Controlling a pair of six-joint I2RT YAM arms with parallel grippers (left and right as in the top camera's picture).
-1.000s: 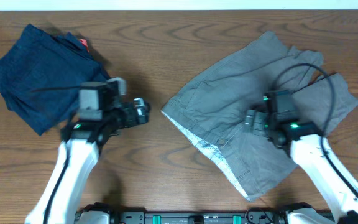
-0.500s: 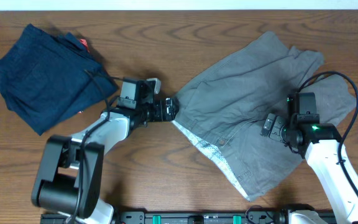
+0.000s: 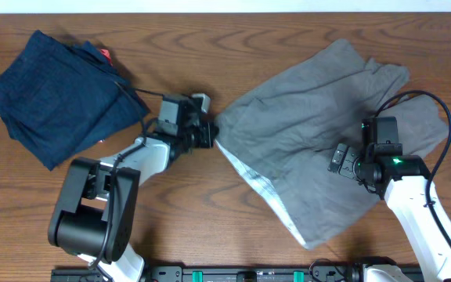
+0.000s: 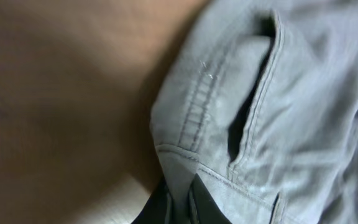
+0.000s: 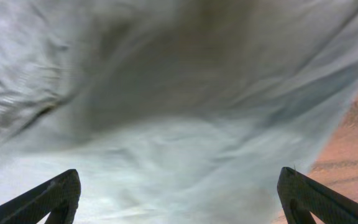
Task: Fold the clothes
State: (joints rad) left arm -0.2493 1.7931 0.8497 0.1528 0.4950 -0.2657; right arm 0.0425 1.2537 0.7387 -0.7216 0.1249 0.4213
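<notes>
Seen at 3 o'clock on tabletop [image 3: 210,47], grey-khaki shorts [image 3: 312,110] pinched at 9 o'clock waistband corner in clamped left claw [image 3: 209,134], right claw [image 3: 333,159] spread apart over mid-cloth; likely to slip from shallow corner pinch or bunch if pulled one-sided.

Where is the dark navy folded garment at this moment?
In the overhead view the navy garment lies at the far left of the table, left of the left hand, apart from the grey-khaki shorts on the right.
</notes>
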